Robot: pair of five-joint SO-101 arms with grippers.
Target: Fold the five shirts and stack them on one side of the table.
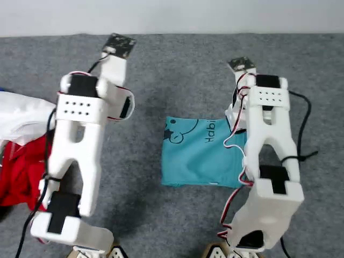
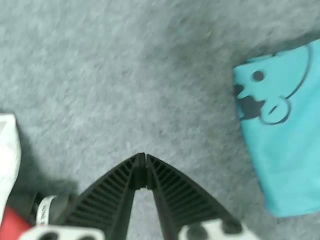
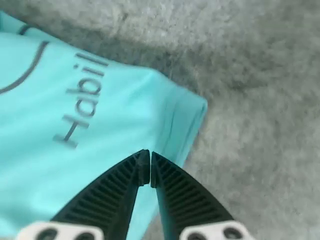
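Nearest to me stood the two white arms, the left arm (image 1: pixel 80 140) over the bare grey table (image 1: pixel 177 64) and the right arm (image 1: pixel 269 156) above the teal shirt (image 1: pixel 196 156). That shirt lay folded in a rectangle mid-table. At the table's left edge a red shirt (image 1: pixel 19 172) and a white shirt (image 1: pixel 21 115) sat crumpled together. The left gripper (image 2: pixel 145 162) was closed on nothing above the grey surface. The right gripper (image 3: pixel 150 159), also pinched closed, hung over the teal shirt's corner.
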